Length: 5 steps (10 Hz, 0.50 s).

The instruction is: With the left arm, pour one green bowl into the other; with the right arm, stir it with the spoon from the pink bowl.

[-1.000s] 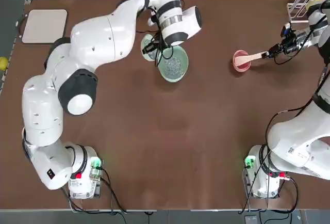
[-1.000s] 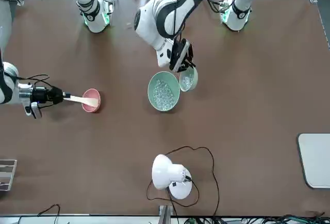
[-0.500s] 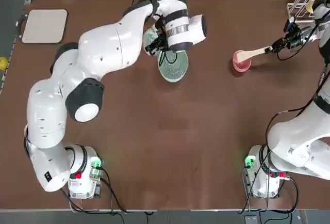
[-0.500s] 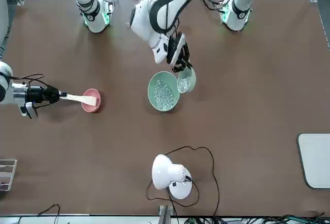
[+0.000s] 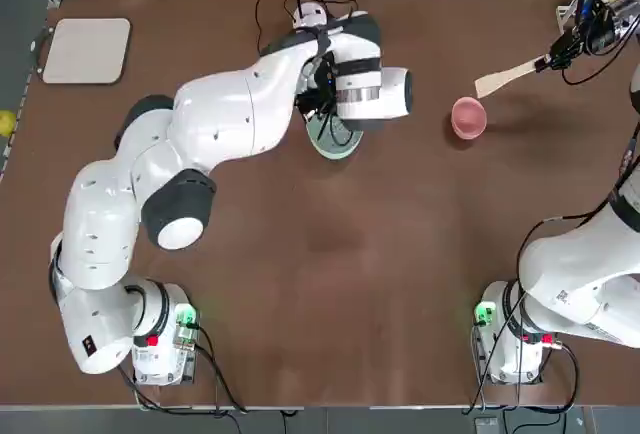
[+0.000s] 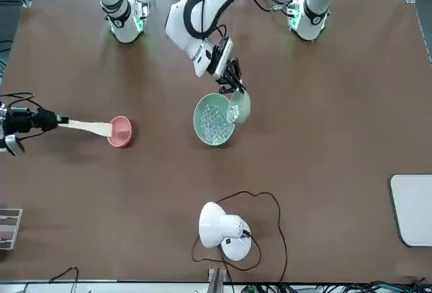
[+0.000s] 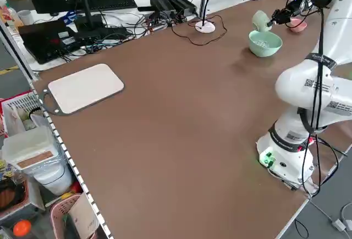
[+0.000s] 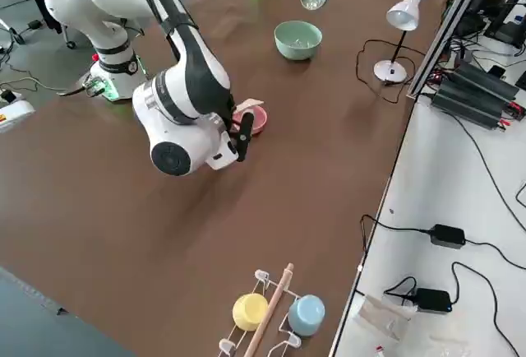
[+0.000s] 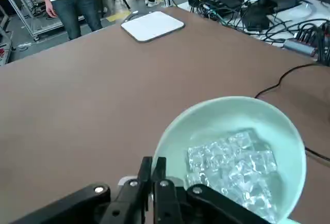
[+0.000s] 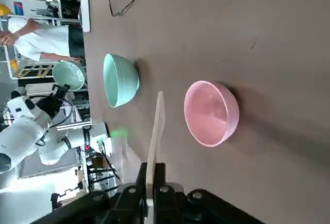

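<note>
My left gripper is shut on the rim of the small green bowl, held raised and tilted over the edge of the large green bowl. Clear chunks lie in both. The left wrist view shows the small green bowl still holding its chunks, fingers pinched on its rim. In the top view the left arm covers all but part of the large bowl. My right gripper is shut on the handle of the wooden spoon, which is lifted out of the pink bowl and hangs beyond it.
A white desk lamp with a looped cable stands on the far side of the large bowl. A white pad lies at the far left corner. A rack with a yellow cup and a blue cup sits at the far right edge.
The left arm has swung the small green bowl from beside the large one over the rim, tilting. The right gripper has drawn the spoon up and out of the pink bowl.
</note>
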Tool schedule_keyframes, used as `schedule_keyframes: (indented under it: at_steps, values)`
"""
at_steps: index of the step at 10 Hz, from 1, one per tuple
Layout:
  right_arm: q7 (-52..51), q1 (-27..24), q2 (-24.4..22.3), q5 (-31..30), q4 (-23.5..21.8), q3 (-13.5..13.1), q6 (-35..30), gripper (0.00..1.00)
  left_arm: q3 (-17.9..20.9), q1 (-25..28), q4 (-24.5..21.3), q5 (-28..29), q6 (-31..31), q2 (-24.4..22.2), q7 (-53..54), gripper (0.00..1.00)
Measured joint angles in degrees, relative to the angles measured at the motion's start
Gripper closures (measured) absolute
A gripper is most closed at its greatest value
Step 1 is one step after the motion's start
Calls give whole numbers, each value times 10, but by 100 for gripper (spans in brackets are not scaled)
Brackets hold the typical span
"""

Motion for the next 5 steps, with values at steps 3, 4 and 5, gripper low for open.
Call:
schedule_keyframes:
  at_steps: [3, 4, 5]
  values:
    - [16, 4, -9, -5, 0, 1, 0, 94, 20, -32, 0, 47, 8, 21, -59, 96]
    - [28, 8, -14, -5, 0, 2, 0, 94, 20, -36, 1, 53, 9, 25, -61, 96]
    - [37, 13, -21, -6, 0, 1, 0, 94, 20, -38, 1, 69, 10, 32, -61, 96]
